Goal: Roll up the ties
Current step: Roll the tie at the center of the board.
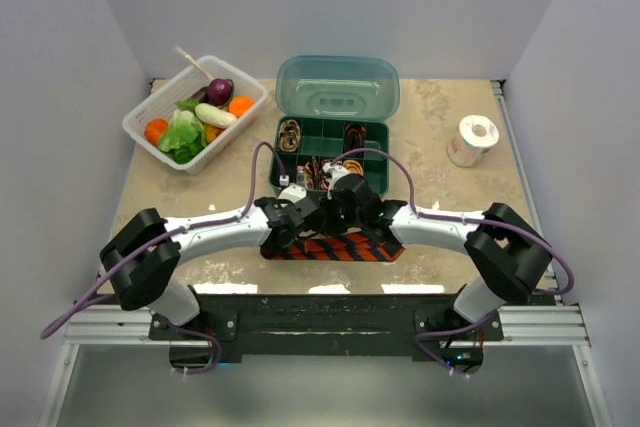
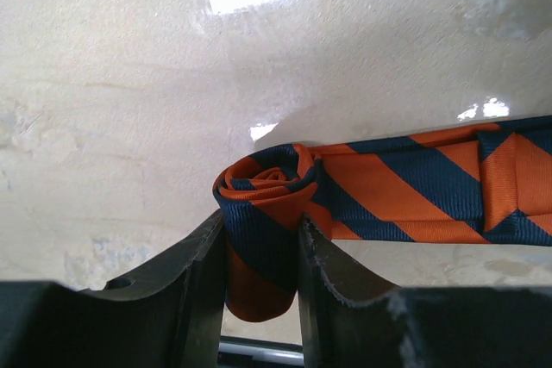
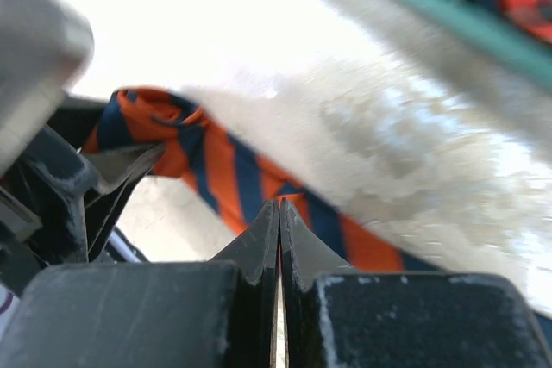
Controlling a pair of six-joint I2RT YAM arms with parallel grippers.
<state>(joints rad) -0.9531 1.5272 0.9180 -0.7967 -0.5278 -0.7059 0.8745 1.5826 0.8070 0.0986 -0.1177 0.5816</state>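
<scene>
Jaws, left gripper [image 2: 261, 252]: part open, clamped on the rolled end of the tie [image 2: 405, 187]. One finger [image 2: 200, 256] presses each side of the roll, and the spiral face shows just above the fingertips.

Jaws, right gripper [image 3: 278, 208]: closed tight, tips meeting at the edge of the flat tie. Whether any fabric is nipped between them cannot be told.

Tie, orange with navy diagonal stripes: flat on the table [image 1: 450, 197], near the near edge, running left to right under both grippers. The coiled end is at the left. The unrolled length stretches right, with a folded section showing in the left wrist view.

Arms: both reach inward from the near corners, and the grippers sit close together above the tie at table centre.

Box [image 1: 372, 137], green, compartmented: just beyond the tie, with its lid [image 1: 337, 87] standing open at the far side.

Coils [image 1: 291, 134], small and patterned: inside the box compartments. Further detail is too small to make out.

Cables [image 1: 385, 155], purple: looped from each arm over the box.

Basket [image 1: 232, 129], white, holding vegetables: far left.

Tape roll [image 1: 472, 139], white: far right, well apart from the box.
</scene>
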